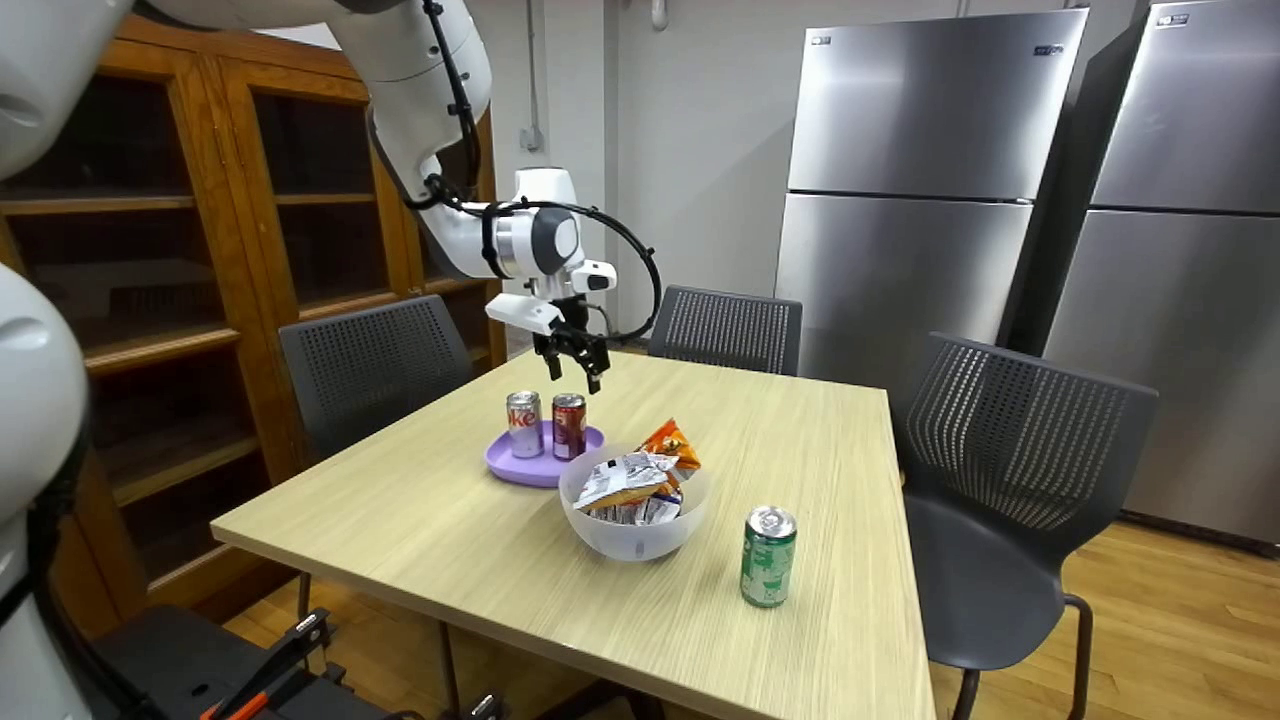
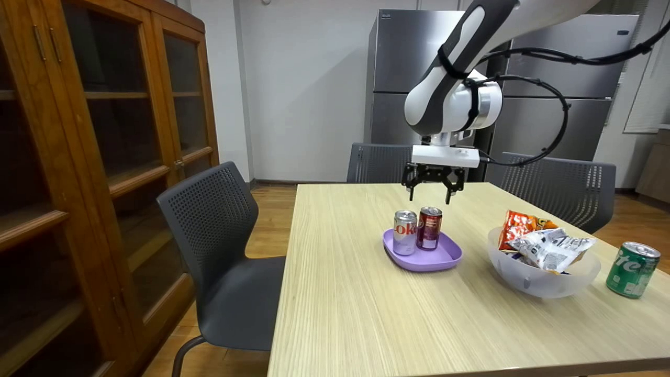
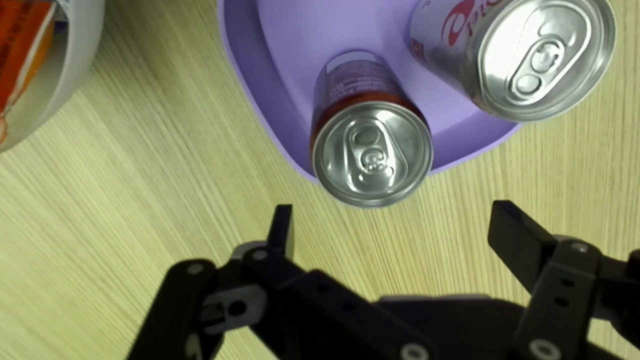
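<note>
fingers [image 3: 522, 245] spread, nothing held | seemingly placed: red can [image 3: 372, 155], near and below fingers, beside silver can [image 3: 545, 65], both in tray [image 3: 310, 30] | outside tray: green can [image 2: 632, 269], on table [image 2: 340, 293], well apart from fingers

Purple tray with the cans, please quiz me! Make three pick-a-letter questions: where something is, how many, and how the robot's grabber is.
1. Where is the green can?
A) On a chair
B) On the table
C) In the bowl

2. How many cans stand on the purple tray?
A) Two
B) Three
C) Four

3. How is the gripper?
A) Shut, holding nothing
B) Shut on a can
C) Open, holding nothing

1: B, it stands on the table, apart from the tray.
2: A, a silver Coke can and a dark red can stand there.
3: C, its fingers stand apart in the wrist view with nothing between them.
</note>
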You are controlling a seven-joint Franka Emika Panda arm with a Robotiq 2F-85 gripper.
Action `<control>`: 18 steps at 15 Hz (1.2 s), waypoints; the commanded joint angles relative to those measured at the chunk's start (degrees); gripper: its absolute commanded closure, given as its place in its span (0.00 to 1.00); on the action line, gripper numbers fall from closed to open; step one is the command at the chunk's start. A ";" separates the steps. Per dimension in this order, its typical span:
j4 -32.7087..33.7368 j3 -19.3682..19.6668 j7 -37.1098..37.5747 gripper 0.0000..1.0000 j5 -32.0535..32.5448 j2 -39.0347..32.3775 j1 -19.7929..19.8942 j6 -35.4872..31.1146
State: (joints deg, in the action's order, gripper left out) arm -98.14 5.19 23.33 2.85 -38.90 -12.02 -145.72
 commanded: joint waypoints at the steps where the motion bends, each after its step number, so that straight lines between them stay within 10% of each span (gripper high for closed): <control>1: -0.06 -0.38 -0.94 0.00 -0.50 2.63 0.85 1.07; 18: -8.30 9.97 7.44 0.00 2.02 12.09 3.70 0.92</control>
State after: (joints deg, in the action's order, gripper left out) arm -102.94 14.38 27.52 2.88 -29.97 -8.81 -145.65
